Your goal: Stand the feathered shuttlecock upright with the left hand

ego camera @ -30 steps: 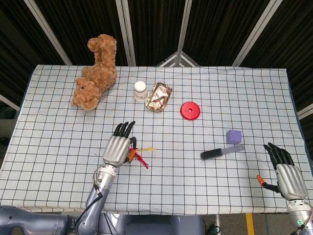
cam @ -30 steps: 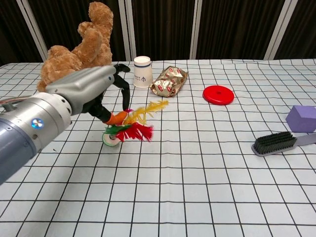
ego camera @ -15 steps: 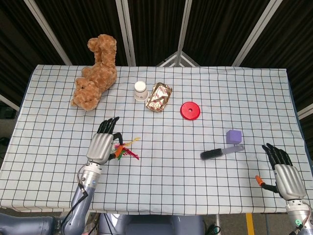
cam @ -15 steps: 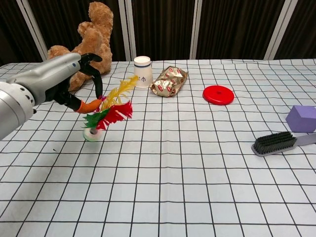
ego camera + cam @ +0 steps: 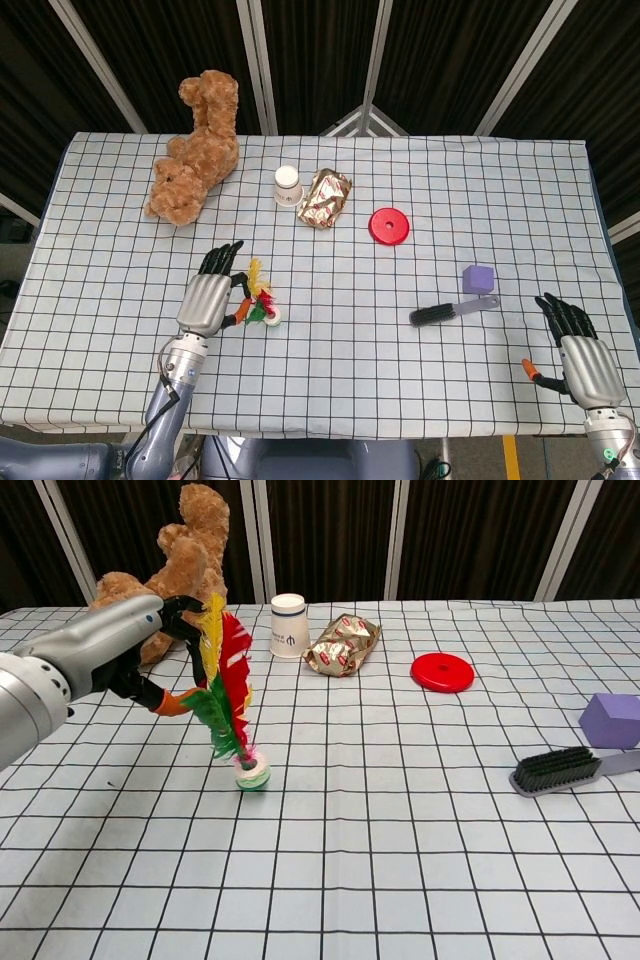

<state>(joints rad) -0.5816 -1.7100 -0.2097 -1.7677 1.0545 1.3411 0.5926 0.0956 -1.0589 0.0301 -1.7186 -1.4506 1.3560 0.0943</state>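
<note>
- Lying at the far left of the checked tablecloth (image 5: 420,390): brown teddy bear (image 5: 195,148), on its side near the back edge.
- Pinching the feathered shuttlecock (image 5: 228,695) by its feathers: left hand (image 5: 208,298), thumb and fingers closed on the red, yellow and green plumes, palm facing down in the head view.
- Standing almost upright, leaning slightly toward the left hand, white base resting on the cloth at front-left of centre, feathers pointing up.
- Sitting further back, just right of the bear: white paper cup (image 5: 287,186), with a crumpled gold foil packet (image 5: 325,197) beside it.
- Resting right of centre: flat red disc (image 5: 389,225).
- Lying toward the right: dark brush (image 5: 450,311), bristles up, with a purple cube (image 5: 478,278) just behind its handle.
- Hovering at the near right corner: right hand (image 5: 580,350), fingers spread, holding nothing.
</note>
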